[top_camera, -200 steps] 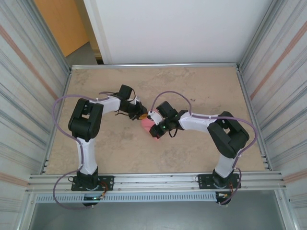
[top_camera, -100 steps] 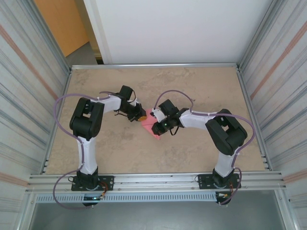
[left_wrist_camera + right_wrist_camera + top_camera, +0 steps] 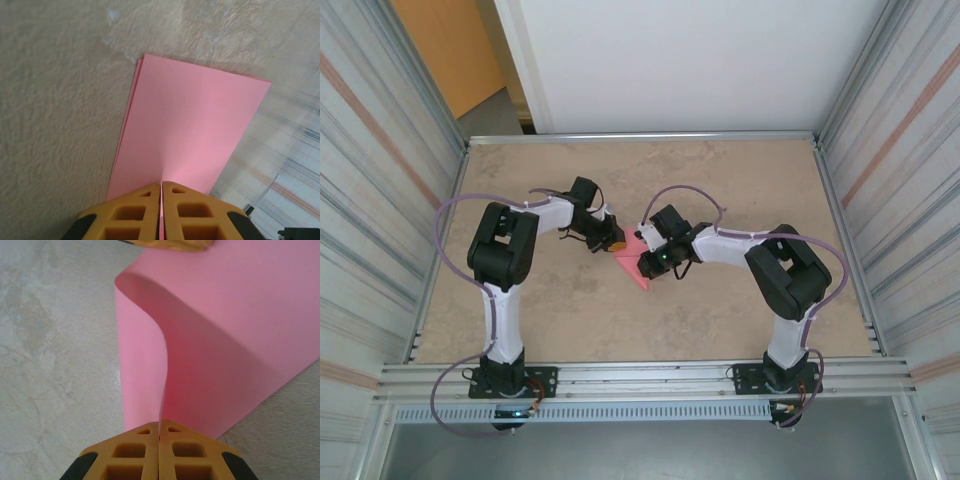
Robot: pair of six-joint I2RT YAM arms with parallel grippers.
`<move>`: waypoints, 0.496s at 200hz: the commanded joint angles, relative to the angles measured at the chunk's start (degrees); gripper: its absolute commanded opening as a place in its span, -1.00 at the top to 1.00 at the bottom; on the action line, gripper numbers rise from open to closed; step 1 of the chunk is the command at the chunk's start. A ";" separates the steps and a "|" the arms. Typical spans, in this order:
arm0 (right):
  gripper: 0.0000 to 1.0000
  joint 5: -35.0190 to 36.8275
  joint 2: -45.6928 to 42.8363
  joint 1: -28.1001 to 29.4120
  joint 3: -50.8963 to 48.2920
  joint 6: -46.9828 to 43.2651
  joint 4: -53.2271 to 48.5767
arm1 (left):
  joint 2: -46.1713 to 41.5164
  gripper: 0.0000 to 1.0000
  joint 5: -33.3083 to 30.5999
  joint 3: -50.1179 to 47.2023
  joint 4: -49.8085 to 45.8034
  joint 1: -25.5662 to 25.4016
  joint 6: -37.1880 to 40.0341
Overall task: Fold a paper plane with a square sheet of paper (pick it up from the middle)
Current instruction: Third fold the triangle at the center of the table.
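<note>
- Although the left gripper (image 3: 617, 243) and the right gripper (image 3: 646, 264) each have a hold on the square sheet of paper (image 3: 635, 273), the paper plane looks to be at a corner fold only. The sheet sits mid-table between the two wrists, doubled over and with one end already coming to a point.
- The left gripper is clenched on the near end of the doubled sheet. Its wrist view shows two layers slightly out of line along the left edge, lying close to the table (image 3: 50, 110).
- The right gripper is likewise clenched on the paper. There the sheet rises in a soft, rounded bend with no pressed crease.
- Judged from this, the halving is done and a corner fold is started but not flattened. The rest of the nose and the wings remain to be done.
- From above, the two wrists cover much of the sheet, so its full outline is hard to make out.
- Whether each pincer nips one layer or both cannot be told.
- The far and right parts of the sheet are cut off in the right wrist view. An orange fingertip (image 3: 165, 244) at that view's far edge, probably the left gripper's, is cropped too.
</note>
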 commanded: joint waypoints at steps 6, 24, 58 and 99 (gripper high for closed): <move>0.84 0.22 1.38 -0.17 1.91 1.83 -2.09 | 2.12 0.80 -1.43 0.21 -2.50 -0.67 1.19; 0.83 -0.84 1.63 -0.18 2.13 2.48 -2.47 | 1.85 0.80 -1.52 0.06 -2.23 -0.71 0.86; 0.83 -1.10 2.39 -0.16 2.57 3.47 -3.10 | 1.62 0.80 -1.60 -0.15 -1.87 -0.72 0.54; 0.83 -0.28 3.12 -0.22 3.07 3.74 -3.59 | 1.63 0.80 -1.59 -0.40 -1.70 -0.73 0.48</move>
